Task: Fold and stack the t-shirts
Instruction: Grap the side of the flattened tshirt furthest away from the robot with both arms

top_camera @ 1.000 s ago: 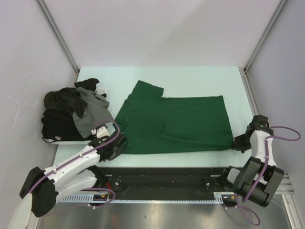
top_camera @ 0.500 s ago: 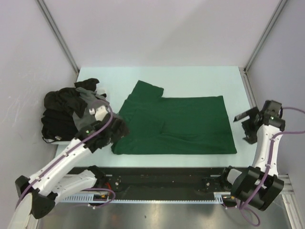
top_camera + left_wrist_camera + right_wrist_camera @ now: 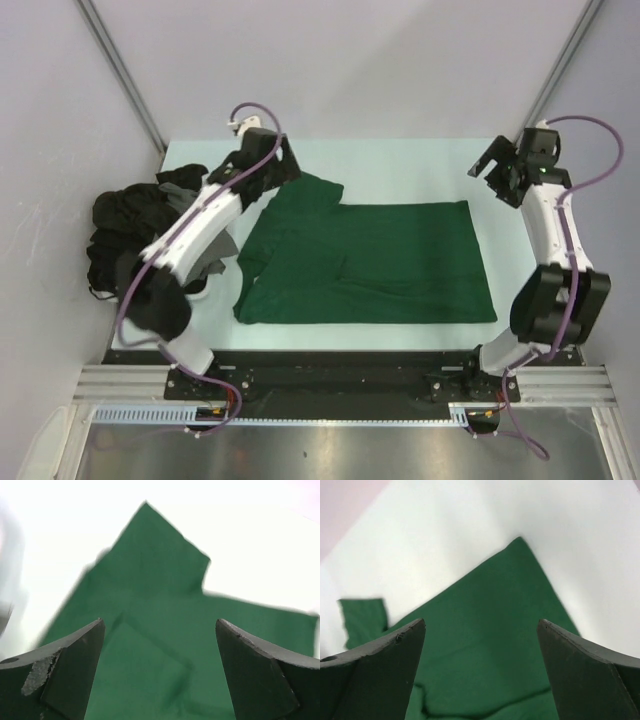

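The green t-shirt [image 3: 380,265] lies flat mid-frame on the desk [image 3: 400,160], long axis left to right. Left pincer [image 3: 283,165], wide and empty, hovers over its upper-left sleeve; right pincer [image 3: 488,165], equally wide, above the upper-right corner, seemingly not touching. Dark t-shirts [image 3: 125,240] heap at far left

Cloth, soft and matt: green t-shirt [image 3: 370,262] lay mostly smooth with few shallow creases; black and grey t-shirts [image 3: 135,235] were heavily crumpled. Pale table top [image 3: 400,160] looked smooth, matt. On left gripper [image 3: 160,625], fingers [image 3: 70,672] were dark matt plastic, one bearing pale scuffed patch; on right gripper [image 3: 480,622], fingers [image 3: 585,670] dark, matt, unmarked. White arm shells [image 3: 203,215] showed slight plastic gloss; purple cables [image 3: 258,106] had smooth sheathing. Brushed metal plate [image 3: 330,455] at near edge gave dull sheen.
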Robot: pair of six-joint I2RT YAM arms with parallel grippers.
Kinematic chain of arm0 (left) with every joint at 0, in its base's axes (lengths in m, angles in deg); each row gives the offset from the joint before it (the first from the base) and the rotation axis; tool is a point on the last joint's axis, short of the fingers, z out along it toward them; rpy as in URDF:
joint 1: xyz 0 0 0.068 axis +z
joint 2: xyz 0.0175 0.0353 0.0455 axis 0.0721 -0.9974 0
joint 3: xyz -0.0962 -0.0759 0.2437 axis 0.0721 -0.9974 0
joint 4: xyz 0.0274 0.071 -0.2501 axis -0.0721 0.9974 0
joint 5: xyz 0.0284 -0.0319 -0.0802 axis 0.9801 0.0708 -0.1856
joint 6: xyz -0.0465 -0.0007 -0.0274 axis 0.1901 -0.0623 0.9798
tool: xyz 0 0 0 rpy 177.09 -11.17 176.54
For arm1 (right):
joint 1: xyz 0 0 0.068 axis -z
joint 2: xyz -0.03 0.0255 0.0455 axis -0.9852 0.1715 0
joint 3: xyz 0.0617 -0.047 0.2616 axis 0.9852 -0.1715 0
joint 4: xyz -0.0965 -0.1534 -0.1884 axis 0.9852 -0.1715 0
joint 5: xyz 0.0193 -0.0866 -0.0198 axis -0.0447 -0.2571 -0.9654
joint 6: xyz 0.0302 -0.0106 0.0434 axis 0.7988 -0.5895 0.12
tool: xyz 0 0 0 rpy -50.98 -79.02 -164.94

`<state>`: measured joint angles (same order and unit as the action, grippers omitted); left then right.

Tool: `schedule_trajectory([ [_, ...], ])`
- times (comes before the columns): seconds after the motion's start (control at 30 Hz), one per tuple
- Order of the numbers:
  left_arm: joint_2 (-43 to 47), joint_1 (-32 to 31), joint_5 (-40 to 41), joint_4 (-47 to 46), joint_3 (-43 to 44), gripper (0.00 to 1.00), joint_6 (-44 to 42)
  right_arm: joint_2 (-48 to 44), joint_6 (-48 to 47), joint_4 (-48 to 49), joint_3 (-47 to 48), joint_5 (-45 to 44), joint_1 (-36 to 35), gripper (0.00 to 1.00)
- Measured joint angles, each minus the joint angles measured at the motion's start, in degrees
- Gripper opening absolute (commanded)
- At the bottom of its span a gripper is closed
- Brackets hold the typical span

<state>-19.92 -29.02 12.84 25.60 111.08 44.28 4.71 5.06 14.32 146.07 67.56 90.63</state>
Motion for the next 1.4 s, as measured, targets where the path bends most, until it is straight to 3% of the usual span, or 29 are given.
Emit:
schedule_trajectory([
  [0.2, -25.8, 1.3, 1.1, -6.8, 15.8, 0.91, -5.0, 14.9, -1.8, 5.6, 1.2, 0.7, 0.7, 1.0],
  [0.5, -49.1, 2.2, 7.3, -9.0, 36.9, 0.89, -10.6, 28.9, -4.2, 11.5, 8.9, 1.9, 0.6, 1.0],
  [0.7, -56.0, 4.0, 8.6, -8.9, 46.0, 0.83, -9.1, 31.6, -4.9, 13.9, 10.3, 2.2, 1.1, 1.0],
  [0.77, -56.4, 4.8, 7.8, -7.7, 46.2, 0.81, -5.7, 32.1, -4.9, 13.8, 10.3, 2.6, 1.6, 1.0],
  [0.8, -57.1, 6.3, 5.4, -5.9, 46.2, 0.73, 1.0, 32.4, -4.8, 13.9, 10.3, 3.3, 2.3, 1.0],
  [0.93, -59.0, 7.9, 1.5, -5.4, 46.7, 0.73, 7.5, 32.5, -4.8, 13.8, 10.3, 3.4, 2.8, 1.0],
  [1.13, -61.6, 9.0, -2.3, -6.3, 48.6, 0.73, 13.2, 32.5, -4.8, 13.7, 10.4, 3.4, 2.6, 1.0],
  [1.4, -62.9, 8.9, -4.1, -7.6, 49.4, 0.57, 17.3, 32.5, -4.9, 13.0, 11.5, 3.5, 2.4, 1.0],
])
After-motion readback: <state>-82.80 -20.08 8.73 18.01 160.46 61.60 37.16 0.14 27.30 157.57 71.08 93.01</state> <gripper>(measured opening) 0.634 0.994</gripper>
